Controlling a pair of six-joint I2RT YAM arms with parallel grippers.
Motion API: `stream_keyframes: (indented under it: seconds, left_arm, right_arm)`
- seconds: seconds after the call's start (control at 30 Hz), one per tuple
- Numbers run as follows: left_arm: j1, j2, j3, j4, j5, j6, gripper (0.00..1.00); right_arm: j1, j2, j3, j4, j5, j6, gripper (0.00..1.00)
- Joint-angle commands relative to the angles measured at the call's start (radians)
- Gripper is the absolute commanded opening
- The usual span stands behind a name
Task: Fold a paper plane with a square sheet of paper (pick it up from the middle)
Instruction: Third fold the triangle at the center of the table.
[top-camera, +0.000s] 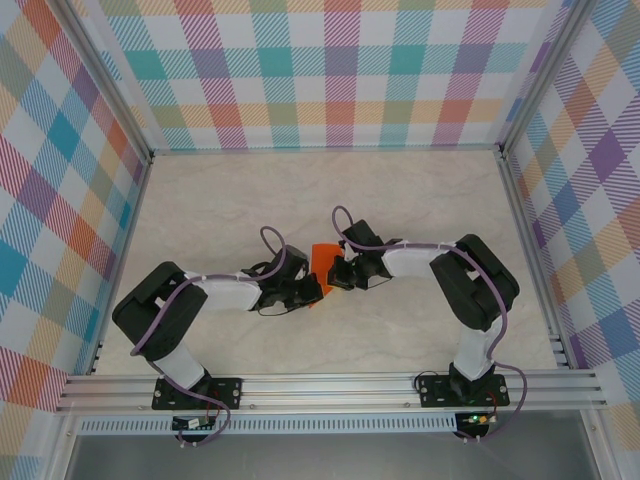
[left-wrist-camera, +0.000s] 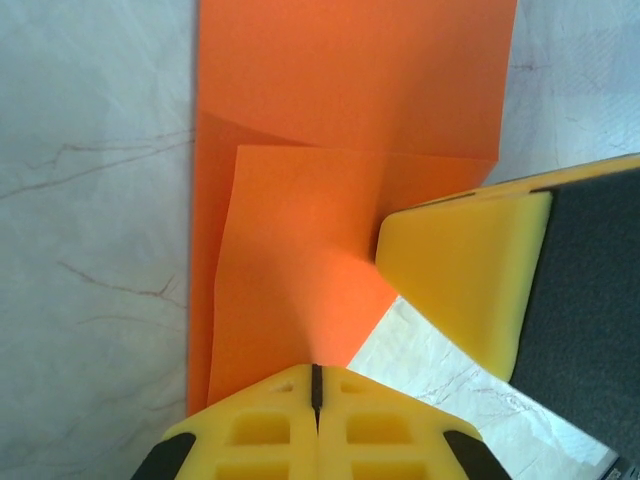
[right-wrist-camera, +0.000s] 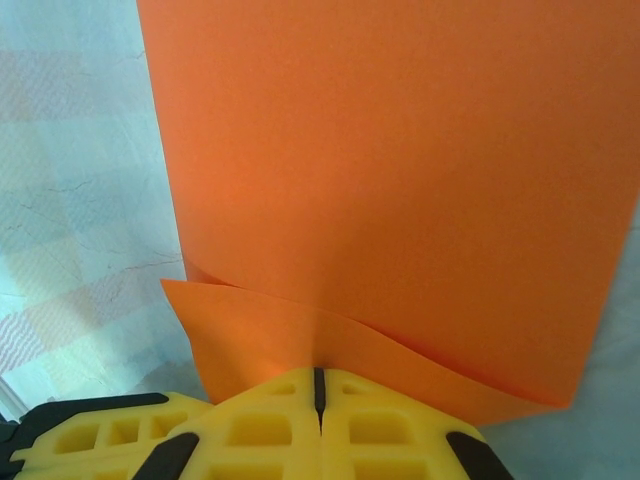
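My left gripper (left-wrist-camera: 315, 385) and right gripper (right-wrist-camera: 318, 385) are both pinched shut on the orange paper (right-wrist-camera: 400, 180), mid-table between the arms. Mid-fold, one flap creased. Next likely needs pressing the crease flat on the table (top-camera: 250, 200).

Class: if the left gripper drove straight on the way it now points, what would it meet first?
The left gripper is shut on the orange paper, and that folded sheet runs straight ahead, so paper comes first. The right gripper sits close beside that line and might be grazed; depth is unclear.
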Motion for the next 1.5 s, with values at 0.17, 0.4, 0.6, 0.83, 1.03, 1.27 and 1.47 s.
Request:
stream_keyframes:
  seconds: [0.17, 0.4, 0.6, 0.83, 1.03, 1.27, 1.47]
  left_arm:
    - [-0.006, -0.023, -0.081, -0.231, 0.052, 0.04, 0.0]
    - [-0.007, -0.06, -0.084, -0.306, 0.006, 0.061, 0.0]
    - [-0.004, -0.1, -0.063, -0.383, -0.028, 0.089, 0.0]
    - [0.002, -0.238, 0.013, -0.435, -0.076, 0.11, 0.04]
    - [0.004, -0.296, 0.043, -0.336, -0.158, 0.099, 0.17]
    - [0.004, -0.184, 0.117, -0.237, -0.151, 0.113, 0.2]
    - [0.007, -0.065, 0.179, -0.218, -0.151, 0.123, 0.16]
  right_arm:
    - [-0.003, 0.09, -0.016, -0.096, 0.104, 0.011, 0.0]
    - [-0.004, 0.094, -0.014, -0.097, 0.106, 0.008, 0.0]
    - [-0.003, 0.089, -0.01, -0.097, 0.094, 0.007, 0.0]
    - [-0.004, -0.055, 0.011, -0.039, 0.017, -0.001, 0.06]
    - [-0.026, -0.186, 0.0, -0.061, 0.052, 0.028, 0.31]
    - [-0.083, -0.227, -0.049, -0.057, 0.01, 0.024, 0.5]
    - [-0.134, -0.213, -0.081, -0.039, -0.057, 0.031, 0.56]
